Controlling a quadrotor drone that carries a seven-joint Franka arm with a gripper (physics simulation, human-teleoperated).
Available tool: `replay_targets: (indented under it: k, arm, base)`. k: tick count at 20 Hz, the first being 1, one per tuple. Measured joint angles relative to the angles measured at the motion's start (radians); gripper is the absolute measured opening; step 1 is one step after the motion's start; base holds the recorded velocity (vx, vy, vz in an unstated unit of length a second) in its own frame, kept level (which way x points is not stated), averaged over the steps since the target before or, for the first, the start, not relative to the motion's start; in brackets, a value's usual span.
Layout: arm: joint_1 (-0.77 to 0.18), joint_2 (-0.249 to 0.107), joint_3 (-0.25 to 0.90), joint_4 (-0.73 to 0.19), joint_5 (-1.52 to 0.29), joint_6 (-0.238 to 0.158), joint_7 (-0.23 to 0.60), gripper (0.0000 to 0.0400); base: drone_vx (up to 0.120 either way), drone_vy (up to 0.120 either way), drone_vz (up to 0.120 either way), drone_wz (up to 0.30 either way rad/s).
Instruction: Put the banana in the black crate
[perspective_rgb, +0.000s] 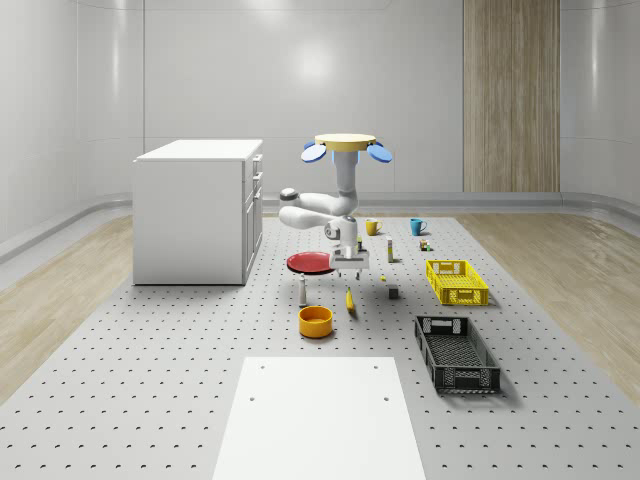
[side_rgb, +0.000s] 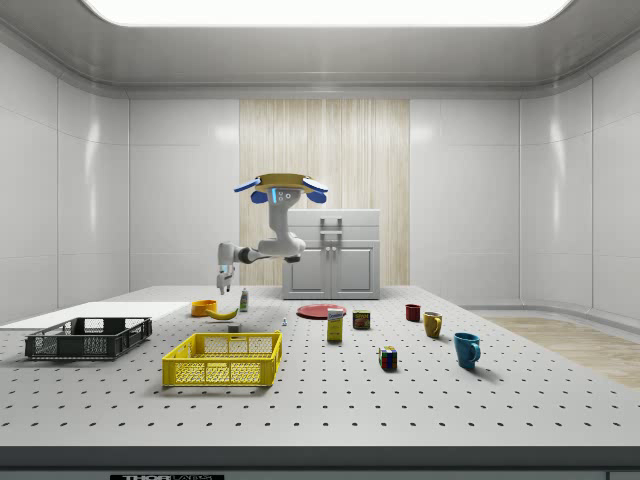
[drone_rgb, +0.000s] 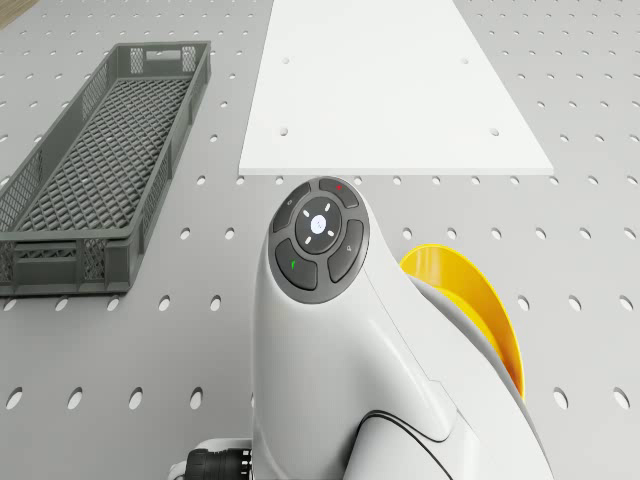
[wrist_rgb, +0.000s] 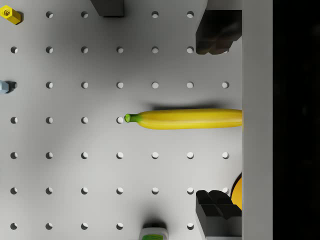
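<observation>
Banana (wrist_rgb: 187, 119) flat on the perforated table (perspective_rgb: 150, 400), and we spot it just below centre of the whole-scene view (perspective_rgb: 350, 300), lying between the orange bowl (perspective_rgb: 315, 321) and the small items farther right. We hover with the drone (perspective_rgb: 346, 147) above the middle of the table, near the red plate (perspective_rgb: 309, 262), arm bent down. Our claw (wrist_rgb: 218, 122) hangs right above the fruit, released: the wrist view has its two dark fingertips (wrist_rgb: 217, 32) set wide apart either side of the banana, touching nothing. The black crate (perspective_rgb: 457, 353) sits lower right in the whole-scene view, well apart from the banana, with the yellow crate (perspective_rgb: 456, 281) just above it in the frame.
</observation>
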Motion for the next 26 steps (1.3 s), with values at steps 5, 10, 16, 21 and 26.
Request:
replay_targets:
  k: [5,10,16,21,26]
  arm:
    - [0.000,-0.002,0.000,0.000,0.001,0.002,0.000,0.0400]
    - [-0.001,-0.003,0.000,0.000,0.001,0.003,0.000,0.0400]
    - [-0.001,-0.005,0.001,0.000,0.002,0.005,0.001,0.0400]
    - [-0.001,-0.006,0.001,0.000,0.002,0.006,0.001,0.0400]
    - [-0.001,-0.007,0.001,0.000,0.003,0.007,0.001,0.0400]
  base:
    - [0.120,0.000,-0.056,0.000]
    - [0.064,0.000,-0.088,0.000]
    - [-0.067,0.000,-0.040,0.000]
    - [0.000,0.000,-0.120,0.000]
    - [0.000,0.008,-0.120,0.000]
